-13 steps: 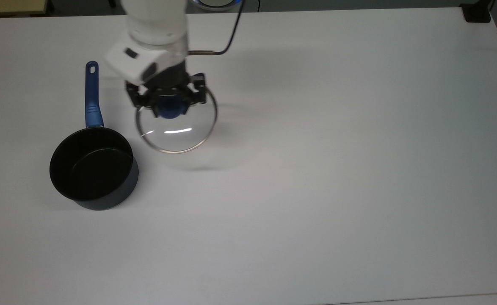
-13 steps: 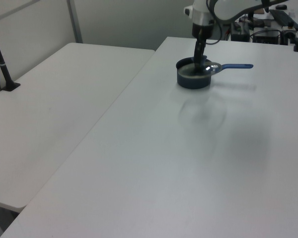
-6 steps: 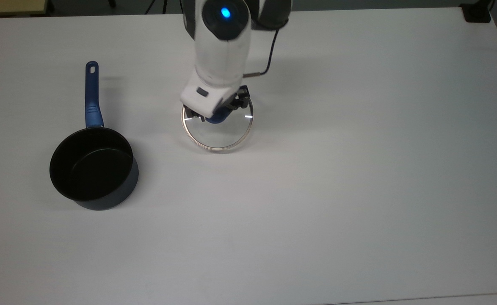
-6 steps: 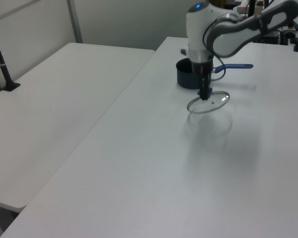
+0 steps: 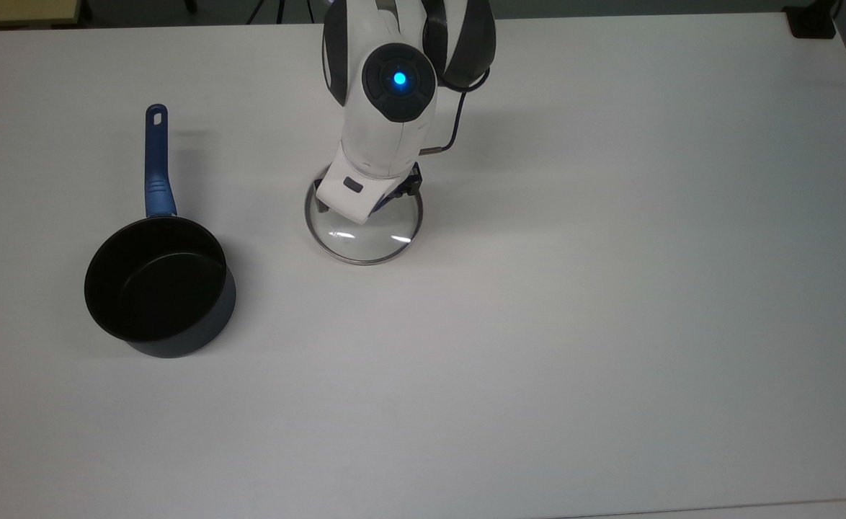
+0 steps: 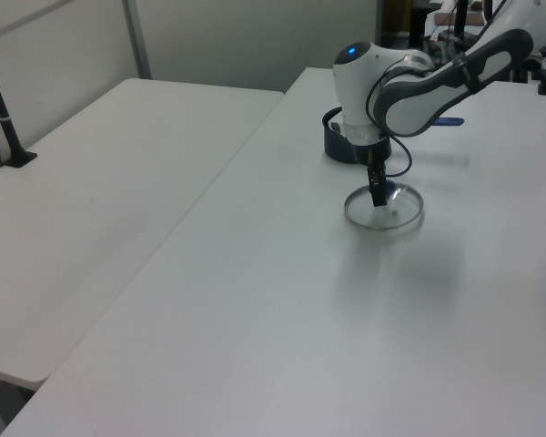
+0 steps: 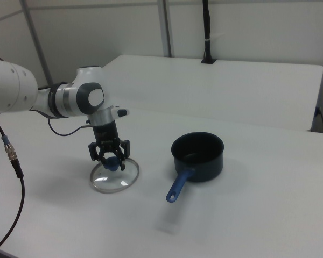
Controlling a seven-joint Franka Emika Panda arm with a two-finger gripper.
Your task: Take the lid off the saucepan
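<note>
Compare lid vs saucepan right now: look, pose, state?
The lid is a flat clear glass disc with a metal rim; the saucepan is deep, dark and opaque with a black inside. The lid lies apart from the saucepan on the table, to the top view's right. The end effector sits at the lid's knob; the saucepan stands free and uncovered. Both are round with blue parts.

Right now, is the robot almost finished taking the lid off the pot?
Nearly. The saucepan stands open and the lid is already off it, down on the table beside it. The gripper is around the lid's blue knob. Letting go and pulling away is what looks left.
</note>
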